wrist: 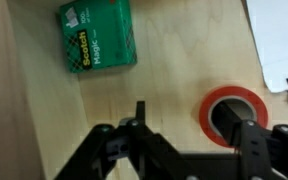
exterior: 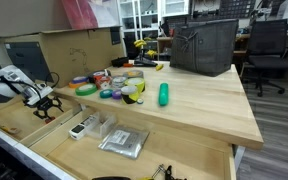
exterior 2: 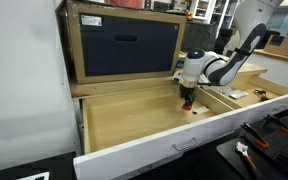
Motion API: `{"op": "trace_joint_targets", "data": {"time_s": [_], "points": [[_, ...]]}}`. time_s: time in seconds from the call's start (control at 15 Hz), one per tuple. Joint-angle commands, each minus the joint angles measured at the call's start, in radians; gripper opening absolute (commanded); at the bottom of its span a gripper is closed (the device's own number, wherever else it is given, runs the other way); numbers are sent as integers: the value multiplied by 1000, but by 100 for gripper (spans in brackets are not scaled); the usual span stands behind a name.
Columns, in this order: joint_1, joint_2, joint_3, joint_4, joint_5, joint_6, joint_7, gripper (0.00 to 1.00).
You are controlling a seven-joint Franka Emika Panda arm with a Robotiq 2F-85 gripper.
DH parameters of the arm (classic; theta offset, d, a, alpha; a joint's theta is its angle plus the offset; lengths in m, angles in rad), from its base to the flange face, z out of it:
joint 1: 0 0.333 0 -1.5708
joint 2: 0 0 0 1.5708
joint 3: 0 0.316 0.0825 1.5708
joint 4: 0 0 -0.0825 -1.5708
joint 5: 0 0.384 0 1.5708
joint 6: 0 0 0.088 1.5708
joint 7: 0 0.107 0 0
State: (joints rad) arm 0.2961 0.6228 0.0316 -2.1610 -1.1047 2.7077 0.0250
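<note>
While the gripper (wrist: 174, 130) hangs low over the floor of the open wooden drawer (exterior 2: 124, 120), its two fingers stand apart with bare wood between them and clamp nothing. One finger (wrist: 252, 140) stands in front of the red tape roll (wrist: 216, 103), covering part of the ring and its hole; whether it touches the roll cannot be told. The roll lies flat on the drawer floor, to the right in the wrist view. A green Scotch Magic tape box (wrist: 96, 35) lies flat farther ahead and to the left, well apart from the roll and clear of both fingers. A sheet of white paper (wrist: 280, 50) lies just beside the roll at the right edge.

In both exterior views the gripper (exterior: 46, 107) (exterior 2: 188, 100) points down into the drawer, close under the table edge. In the neighbouring drawer lies a silvery plastic bag (exterior: 122, 143). A cardboard box (exterior 2: 124, 45) stands on the tabletop (exterior: 209, 105) above the drawer's rear. Also on the tabletop are loose tape rolls (exterior: 84, 88), a green bottle (exterior: 164, 94) lying on its side and a dark bin (exterior: 204, 45); an office chair (exterior: 270, 50) stands beyond.
</note>
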Motion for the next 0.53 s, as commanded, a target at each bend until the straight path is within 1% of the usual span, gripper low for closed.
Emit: {"op": "trace_joint_targets", "data": {"time_s": [0.0, 0.2, 0.33, 0.4, 0.47], "points": [[-32, 11, 19, 19, -47, 26, -13, 42], [-41, 11, 34, 19, -56, 20, -22, 19], [-48, 11, 47, 16, -49, 13, -43, 5], [-49, 13, 51, 17, -47, 8, -46, 0], [-51, 13, 56, 16, -43, 3, -62, 1]]}}
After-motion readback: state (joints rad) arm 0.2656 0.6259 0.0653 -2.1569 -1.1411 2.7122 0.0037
